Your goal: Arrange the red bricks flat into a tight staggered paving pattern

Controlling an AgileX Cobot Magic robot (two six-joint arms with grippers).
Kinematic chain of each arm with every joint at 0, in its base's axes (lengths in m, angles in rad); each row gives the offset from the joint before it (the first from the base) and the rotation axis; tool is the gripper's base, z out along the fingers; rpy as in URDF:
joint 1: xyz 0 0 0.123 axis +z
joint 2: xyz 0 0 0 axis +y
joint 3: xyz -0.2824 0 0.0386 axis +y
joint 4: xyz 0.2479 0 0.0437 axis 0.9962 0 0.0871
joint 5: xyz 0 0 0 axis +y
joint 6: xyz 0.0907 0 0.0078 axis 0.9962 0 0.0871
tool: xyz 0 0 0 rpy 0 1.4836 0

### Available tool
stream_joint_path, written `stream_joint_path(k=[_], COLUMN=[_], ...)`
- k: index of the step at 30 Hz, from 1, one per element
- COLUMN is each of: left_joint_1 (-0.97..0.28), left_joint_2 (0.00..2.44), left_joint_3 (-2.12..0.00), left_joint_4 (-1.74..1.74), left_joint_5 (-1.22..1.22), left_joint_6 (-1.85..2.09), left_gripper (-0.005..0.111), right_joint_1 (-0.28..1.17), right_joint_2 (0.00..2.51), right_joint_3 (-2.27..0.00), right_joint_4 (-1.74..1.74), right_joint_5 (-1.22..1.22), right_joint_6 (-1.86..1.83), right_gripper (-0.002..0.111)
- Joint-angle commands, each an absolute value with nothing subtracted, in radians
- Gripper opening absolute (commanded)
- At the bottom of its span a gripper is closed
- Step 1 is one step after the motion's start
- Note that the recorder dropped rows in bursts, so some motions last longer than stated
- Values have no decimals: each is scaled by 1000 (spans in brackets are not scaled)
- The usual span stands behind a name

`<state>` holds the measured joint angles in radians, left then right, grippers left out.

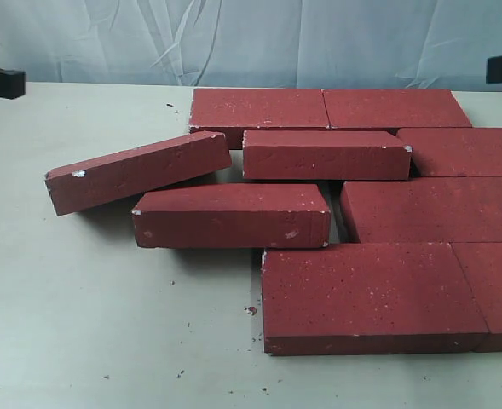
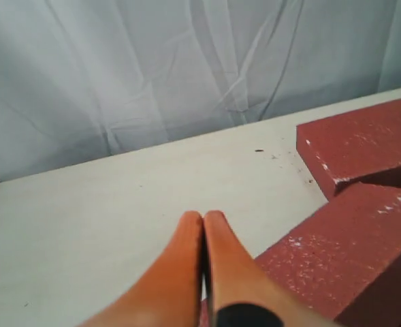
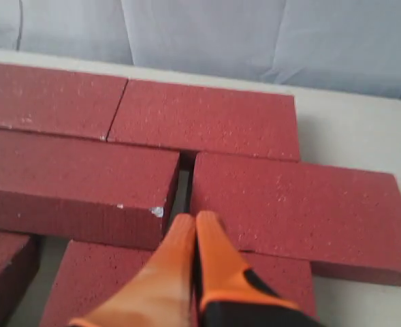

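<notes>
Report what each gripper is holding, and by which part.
Nothing is held. The left gripper and the right gripper each have their fingers pressed together with nothing between them; the red bricks lie ungripped.

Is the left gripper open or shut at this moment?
Shut. On the left gripper the two orange fingers lie pressed together, with nothing held between them.
</notes>
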<state>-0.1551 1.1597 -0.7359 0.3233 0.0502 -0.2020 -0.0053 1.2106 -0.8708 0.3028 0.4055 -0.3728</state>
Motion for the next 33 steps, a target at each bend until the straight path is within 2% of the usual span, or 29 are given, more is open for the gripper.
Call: stream_joint_path(k=[1,7,14,26,33], left_joint_1=[-230,-332,-410,-439,-439], left_joint_2=[1262,1378,1460,1466,1466], left_joint_3=[-806,-875,-942,-945,-945], left_joint_4=[363,393,403,392,396], left_joint_5=[81,119,294,345,339], left_joint_6=[-200,-200,-199,-152,-153], left_gripper=[0,0,0,0,0], right_joint_1=[-9,-9,-9,-3,64], right_joint_2=[1336,1498,1694,1905,1953], right_joint_3=[-879,-981,-1090,-1189,-1213], right_joint_4=[324,326,326,348,343], right_joint_5=[381,392,379,347,330], right_joint_6=[-418,-440,-452,-456,-485], right_gripper=[-1,-1,-1,-1,-1])
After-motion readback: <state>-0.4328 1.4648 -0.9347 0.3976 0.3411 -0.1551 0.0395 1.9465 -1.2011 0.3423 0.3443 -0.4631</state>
